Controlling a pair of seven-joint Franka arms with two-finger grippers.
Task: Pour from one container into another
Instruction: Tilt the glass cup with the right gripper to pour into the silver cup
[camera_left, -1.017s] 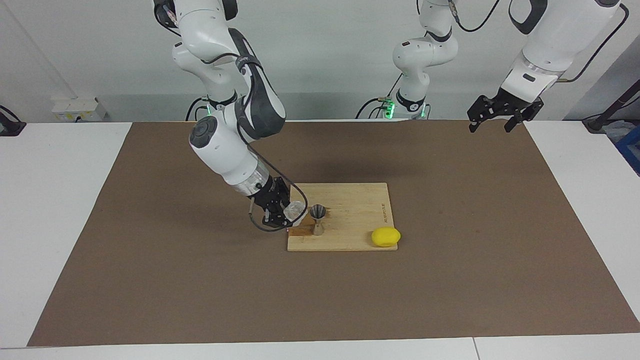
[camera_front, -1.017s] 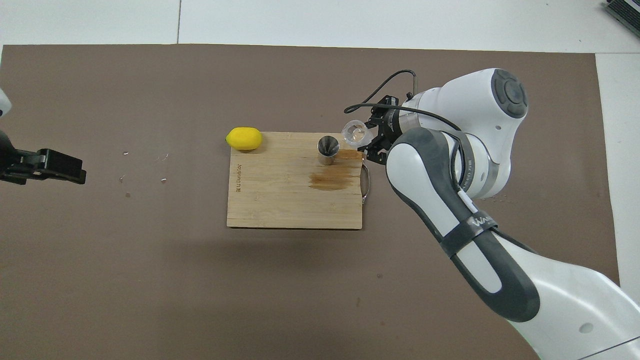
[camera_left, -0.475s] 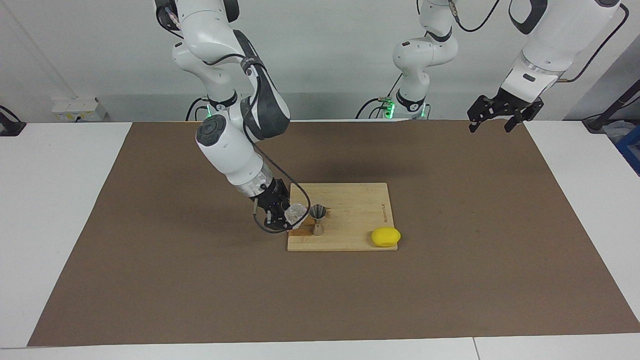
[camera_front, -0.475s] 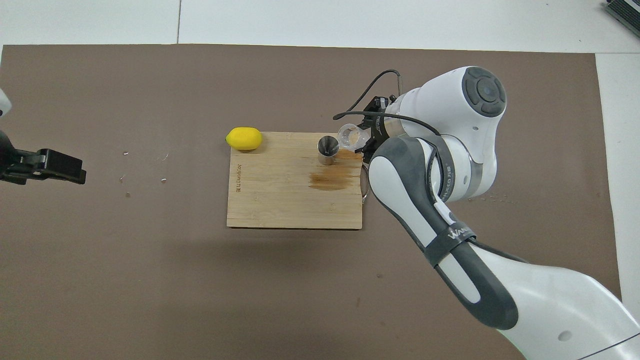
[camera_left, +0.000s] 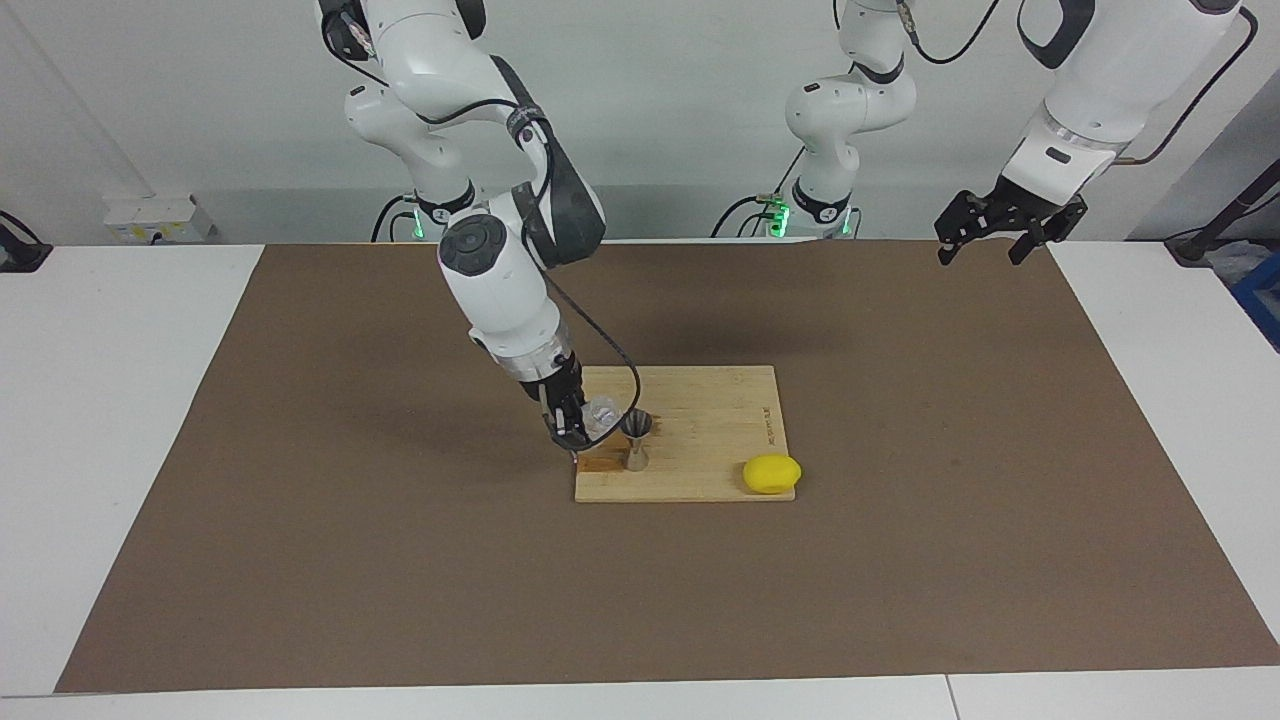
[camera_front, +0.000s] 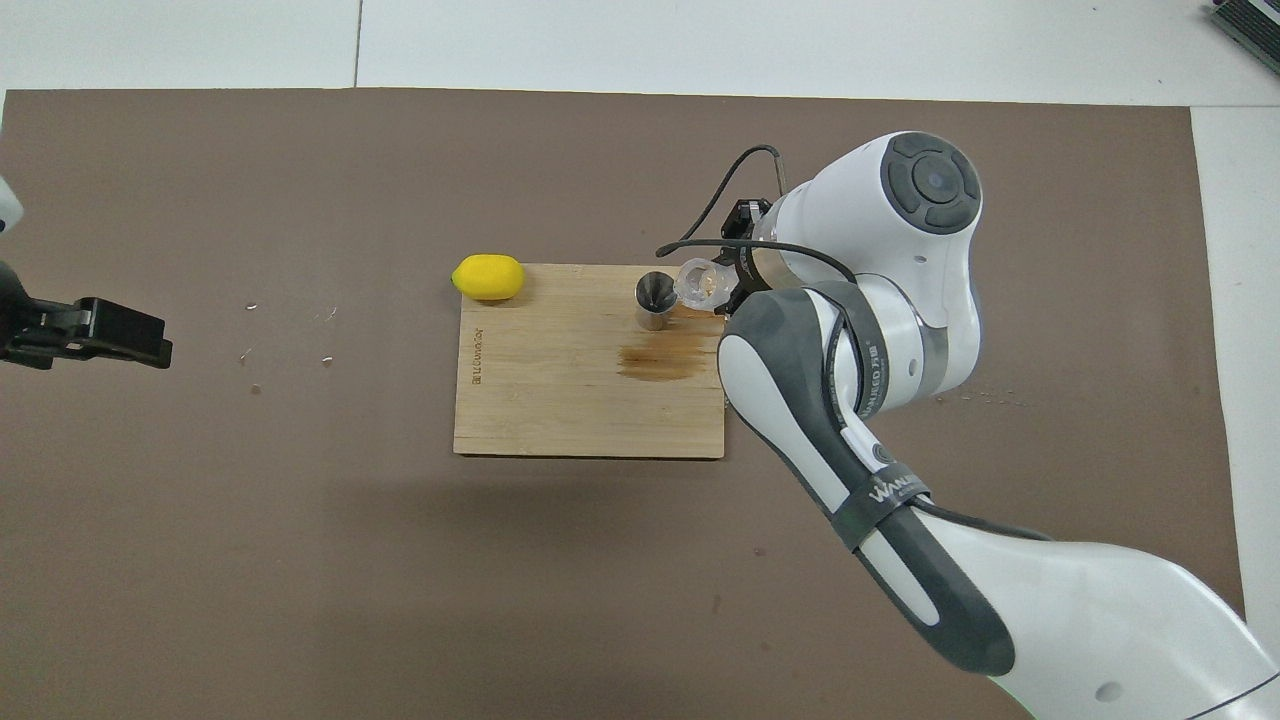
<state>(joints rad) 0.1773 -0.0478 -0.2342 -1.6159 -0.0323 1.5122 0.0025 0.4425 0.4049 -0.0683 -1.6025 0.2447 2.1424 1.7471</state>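
Since earlier frame: right gripper (camera_left: 578, 420) moved closer to jigger (camera_left: 635, 438), wrist more upright; clamped on clear faceted tumbler (camera_left: 601, 412), tilted beside jigger rim. Left gripper (camera_left: 983, 240) waits, fingers apart, over mat's left side. Brown mat (camera_left: 400, 560) covers white counter (camera_left: 120, 400). Stained bamboo cutting board (camera_left: 720, 420) carries upright jigger, lemon (camera_left: 771, 473).

The glass tumbler (camera_front: 703, 281) is clear, with faceted walls; the jigger (camera_front: 655, 300) is silver steel. The lemon (camera_front: 488, 277) is plain bright yellow. The cutting board (camera_front: 560, 400) is pale bamboo – streaked grain, one darker brown stain. The table mat (camera_front: 300, 550) is flat brown.
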